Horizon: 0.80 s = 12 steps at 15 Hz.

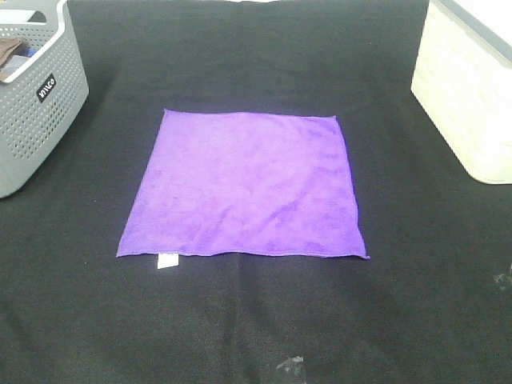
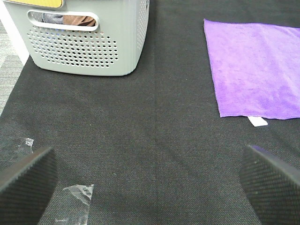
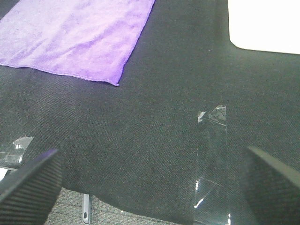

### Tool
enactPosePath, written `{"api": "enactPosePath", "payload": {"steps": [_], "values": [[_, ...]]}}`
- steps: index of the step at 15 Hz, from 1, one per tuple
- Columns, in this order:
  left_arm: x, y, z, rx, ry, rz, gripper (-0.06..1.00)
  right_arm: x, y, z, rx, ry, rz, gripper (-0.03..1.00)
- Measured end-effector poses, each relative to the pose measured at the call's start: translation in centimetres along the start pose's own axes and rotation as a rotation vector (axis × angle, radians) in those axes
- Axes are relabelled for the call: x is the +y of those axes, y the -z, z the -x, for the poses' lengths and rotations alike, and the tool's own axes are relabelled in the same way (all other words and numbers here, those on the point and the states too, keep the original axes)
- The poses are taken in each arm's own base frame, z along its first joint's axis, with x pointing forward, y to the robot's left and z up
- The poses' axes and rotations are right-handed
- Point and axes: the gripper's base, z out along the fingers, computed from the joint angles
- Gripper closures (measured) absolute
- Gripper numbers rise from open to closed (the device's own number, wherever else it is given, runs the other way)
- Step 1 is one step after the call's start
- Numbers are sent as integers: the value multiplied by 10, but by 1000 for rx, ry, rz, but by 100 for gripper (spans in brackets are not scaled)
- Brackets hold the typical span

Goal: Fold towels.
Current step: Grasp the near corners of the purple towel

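Note:
A purple towel (image 1: 244, 186) lies spread flat in the middle of the black table, with a small white tag (image 1: 167, 261) at its near left corner. It also shows in the left wrist view (image 2: 257, 69) and the right wrist view (image 3: 75, 35). Neither gripper shows in the exterior high view. My left gripper (image 2: 150, 180) is open and empty above bare cloth, near the table's front left. My right gripper (image 3: 152, 185) is open and empty near the table's front right edge.
A grey perforated basket (image 1: 36, 100) holding cloth stands at the back left, also in the left wrist view (image 2: 86, 40). A white bin (image 1: 472, 92) stands at the back right. Clear tape strips (image 3: 211, 159) stick to the black tablecloth (image 1: 256, 320).

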Motion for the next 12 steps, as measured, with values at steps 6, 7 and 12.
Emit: {"api": "enactPosePath", "payload": {"steps": [6,7,12], "values": [[0,0,0,0,0,0,-4,0,0,0,0,0,0,0],[0,0,0,0,0,0,-4,0,0,0,0,0,0,0],[0,0,0,0,0,0,-4,0,0,0,0,-1,-1,0]]}}
